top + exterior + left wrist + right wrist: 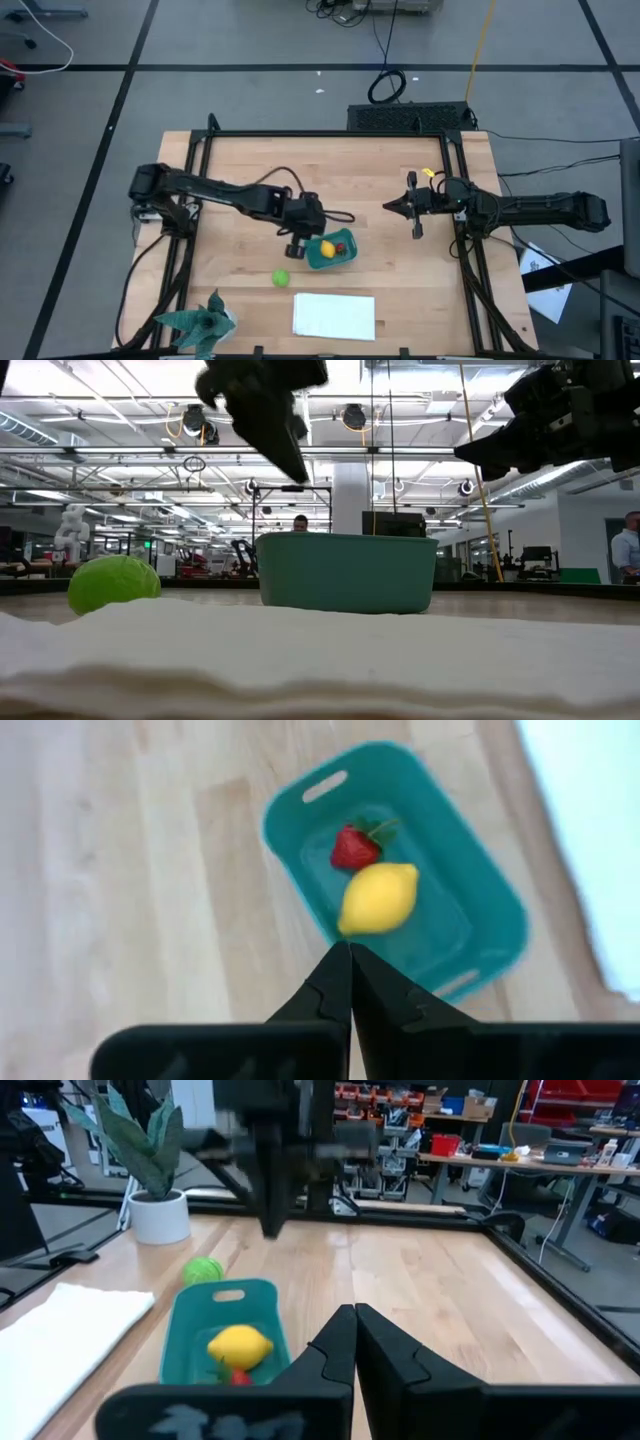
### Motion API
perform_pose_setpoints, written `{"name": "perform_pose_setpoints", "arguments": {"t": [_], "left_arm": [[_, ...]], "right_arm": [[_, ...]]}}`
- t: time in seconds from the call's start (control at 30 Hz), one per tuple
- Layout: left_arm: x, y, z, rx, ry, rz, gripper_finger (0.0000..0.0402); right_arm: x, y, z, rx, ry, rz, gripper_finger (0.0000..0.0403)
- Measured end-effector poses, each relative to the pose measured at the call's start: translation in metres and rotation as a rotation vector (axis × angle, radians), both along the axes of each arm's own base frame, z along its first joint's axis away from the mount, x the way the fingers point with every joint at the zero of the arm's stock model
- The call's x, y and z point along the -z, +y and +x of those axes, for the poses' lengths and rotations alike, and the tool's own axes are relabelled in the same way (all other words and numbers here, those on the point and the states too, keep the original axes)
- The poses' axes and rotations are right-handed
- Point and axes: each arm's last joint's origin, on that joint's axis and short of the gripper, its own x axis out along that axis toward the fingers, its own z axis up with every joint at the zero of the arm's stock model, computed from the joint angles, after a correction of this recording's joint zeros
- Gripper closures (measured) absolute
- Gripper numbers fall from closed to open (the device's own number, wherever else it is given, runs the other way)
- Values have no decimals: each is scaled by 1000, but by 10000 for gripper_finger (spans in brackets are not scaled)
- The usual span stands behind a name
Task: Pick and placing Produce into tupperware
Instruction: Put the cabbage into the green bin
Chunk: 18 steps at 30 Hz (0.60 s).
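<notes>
My left pincer (pixel 349 952), pressed together and empty, hangs just above the tub (pixel 480 900). Lemon (pixel 377 898) and strawberry (pixel 352 847) are inside; the lime (pixel 281 278) nearby remains.

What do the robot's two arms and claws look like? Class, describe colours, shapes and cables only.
Both arms are dark, nearly black, built of slim jointed segments with bulkier blocks at the joints. A thin black cable loops along the left arm. The left claw ends in two matte black fingers tapering to a sharp point, as does the right claw. The right arm carries a small yellow tag near its wrist.
</notes>
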Motion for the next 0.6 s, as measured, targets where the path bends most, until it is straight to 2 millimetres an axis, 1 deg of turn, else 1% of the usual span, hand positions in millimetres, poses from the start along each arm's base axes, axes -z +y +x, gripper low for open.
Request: {"name": "perform_pose_setpoints", "arguments": {"t": [0.07, 0.2, 0.33, 0.47, 0.6], "left_arm": [[-16, 1, -8, 0, -43, 2, 396], [-40, 3, -23, -23, -108, 29, 396], [-60, 6, -38, -47, -165, 50, 397], [-78, 8, -52, -64, -223, 59, 397], [-89, 8, -65, -62, -279, 61, 399]], "right_arm": [[0, 0, 0, 0, 5, 1, 403], [1, 0, 1, 0, 11, 2, 403], [2, 0, 1, 0, 12, 2, 403], [2, 0, 1, 0, 10, 1, 403], [2, 0, 2, 0, 9, -1, 403]]}}
